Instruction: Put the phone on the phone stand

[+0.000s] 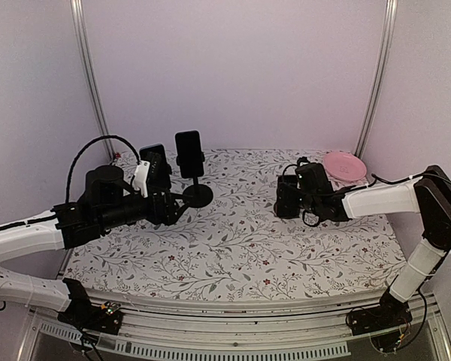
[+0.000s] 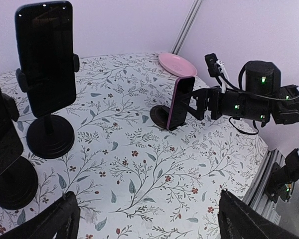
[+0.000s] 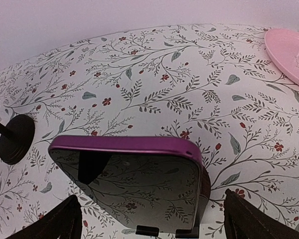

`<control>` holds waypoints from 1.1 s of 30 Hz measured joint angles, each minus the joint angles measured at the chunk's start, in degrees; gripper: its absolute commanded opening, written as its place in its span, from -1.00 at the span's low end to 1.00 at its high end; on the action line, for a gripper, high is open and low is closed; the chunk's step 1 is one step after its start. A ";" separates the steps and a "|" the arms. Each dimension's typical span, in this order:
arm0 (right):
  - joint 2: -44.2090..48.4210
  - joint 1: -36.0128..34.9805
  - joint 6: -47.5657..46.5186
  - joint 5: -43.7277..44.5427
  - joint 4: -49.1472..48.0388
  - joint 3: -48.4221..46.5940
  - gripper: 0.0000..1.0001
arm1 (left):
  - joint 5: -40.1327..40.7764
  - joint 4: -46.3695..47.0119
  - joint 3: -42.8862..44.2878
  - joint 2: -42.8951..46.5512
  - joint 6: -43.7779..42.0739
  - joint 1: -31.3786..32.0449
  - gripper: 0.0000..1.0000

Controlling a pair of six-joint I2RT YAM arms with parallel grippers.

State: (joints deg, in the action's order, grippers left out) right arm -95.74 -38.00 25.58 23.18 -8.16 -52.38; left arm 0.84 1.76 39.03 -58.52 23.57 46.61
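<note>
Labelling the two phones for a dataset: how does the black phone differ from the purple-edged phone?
The black phone has a black frame; the purple-edged phone a purple one. The black phone is held high on a pole stand; the purple-edged phone sits low on a short stand. Both stand portrait, screens dark.

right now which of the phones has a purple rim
The right-hand phone, near the pink plate and close before the right wrist camera: its rim is purple. The black phone on the tall stand has none.
</note>
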 measured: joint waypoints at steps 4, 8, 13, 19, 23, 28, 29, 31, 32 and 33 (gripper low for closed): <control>0.00 -0.35 -0.02 0.02 -0.07 0.90 0.98 | -0.02 0.04 0.00 0.00 0.00 0.00 0.93; 0.00 -0.79 -0.17 -0.02 -0.42 1.05 0.97 | -0.04 0.07 0.00 0.00 0.00 0.00 0.93; -0.24 -1.31 -0.94 -0.02 -0.92 1.05 0.98 | -0.07 0.07 0.00 0.00 0.02 0.00 0.93; -1.81 -1.38 -1.01 0.11 -0.83 1.03 0.98 | -0.17 0.09 0.02 0.00 0.00 0.00 0.93; -3.17 -1.38 -1.16 0.11 -0.70 0.98 0.98 | -0.17 0.09 0.02 0.00 0.00 0.00 0.93; -4.24 -1.38 -1.22 0.13 -0.35 0.35 0.98 | -0.17 0.09 0.04 0.00 0.00 0.00 0.93; -4.28 -1.38 -1.22 0.15 -0.35 0.33 0.98 | -0.17 0.09 0.04 0.00 0.00 0.00 0.93; -4.44 -1.38 -1.22 0.22 -0.37 0.26 0.99 | -0.17 0.07 0.04 0.00 0.00 0.00 0.93; -4.52 -1.38 -1.25 0.24 -0.35 0.26 0.96 | -0.17 0.07 0.04 0.00 0.00 0.00 0.93; -4.66 -1.38 -1.22 0.24 -0.35 0.26 0.93 | -0.17 0.07 0.04 0.00 0.00 0.00 0.93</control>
State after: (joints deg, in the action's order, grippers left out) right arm -100.40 -39.38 24.36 23.42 -8.51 -52.12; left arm 0.67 1.83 39.07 -58.52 23.57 46.61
